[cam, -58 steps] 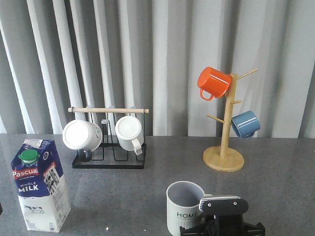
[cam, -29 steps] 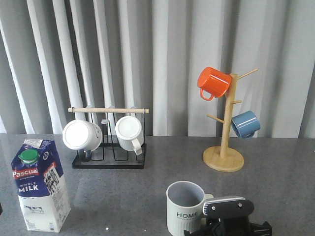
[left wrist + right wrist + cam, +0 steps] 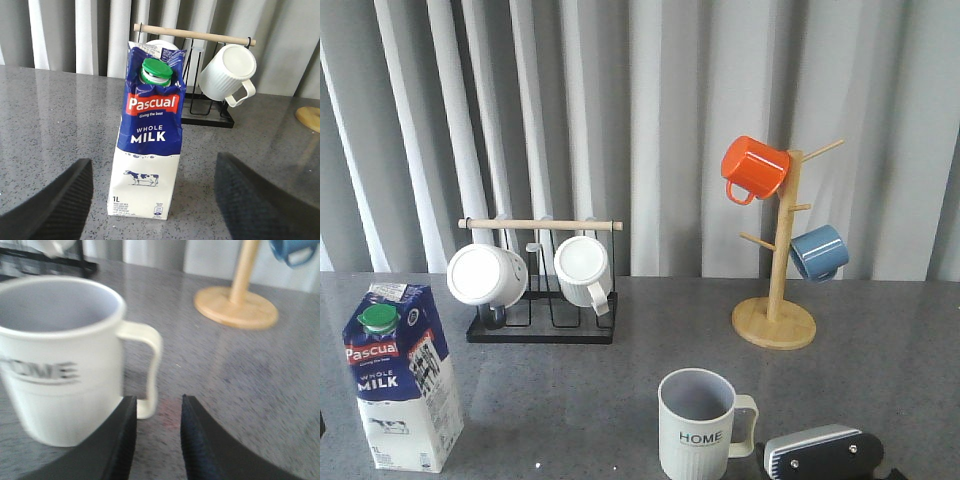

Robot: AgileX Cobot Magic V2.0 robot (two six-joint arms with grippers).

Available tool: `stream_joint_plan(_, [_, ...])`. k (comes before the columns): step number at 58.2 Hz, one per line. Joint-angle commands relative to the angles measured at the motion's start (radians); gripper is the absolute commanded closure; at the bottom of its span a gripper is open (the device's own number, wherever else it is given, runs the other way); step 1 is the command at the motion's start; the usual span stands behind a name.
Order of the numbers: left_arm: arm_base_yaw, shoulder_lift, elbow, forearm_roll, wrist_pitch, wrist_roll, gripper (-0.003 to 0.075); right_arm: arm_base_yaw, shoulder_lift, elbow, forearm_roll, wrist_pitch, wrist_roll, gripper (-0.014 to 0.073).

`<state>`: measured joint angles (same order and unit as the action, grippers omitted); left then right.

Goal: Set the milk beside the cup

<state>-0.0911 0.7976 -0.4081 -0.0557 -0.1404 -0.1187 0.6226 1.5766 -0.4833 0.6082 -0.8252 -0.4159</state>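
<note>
1. We are seeing the milk [image 3: 402, 376] standing upright, capped, at the worktop's [image 3: 570, 400] left, well apart from the cup.
2. The cup [image 3: 698, 425] is sitting empty.
3. Left gripper [image 3: 150, 200] jaws are gaping in front of the milk; right gripper [image 3: 156, 440] jaws are slightly parted, holding nothing.

Blue-and-white milk carton [image 3: 403, 377] with green cap [image 3: 377, 317] at my near left, pale ribbed HOME mug [image 3: 700, 425], orange mug [image 3: 754, 168], blue mug [image 3: 819, 252] far right.
</note>
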Motion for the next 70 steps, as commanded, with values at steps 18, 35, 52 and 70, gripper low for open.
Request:
stream_joint_plan(18, [-0.001, -0.003, -0.034, -0.003, -0.073, 0.001, 0.0217, -0.297, -0.418, -0.018, -0.357, 0.264, 0.108, 0.0352])
stream_joint_plan(35, [-0.001, -0.003, -0.034, -0.003, -0.073, 0.001, 0.0217, -0.596, -0.671, -0.018, -0.727, 0.481, 0.468, 0.0375])
stream_joint_plan(52, [-0.001, -0.003, -0.034, -0.003, -0.073, 0.001, 0.0217, -0.674, -0.813, -0.018, -0.798, 0.495, 0.562, 0.0604])
stream_joint_plan(70, [-0.001, -0.003, -0.034, -0.003, -0.073, 0.001, 0.0217, -0.674, -0.817, -0.018, -0.791, 0.483, 0.547, 0.0604])
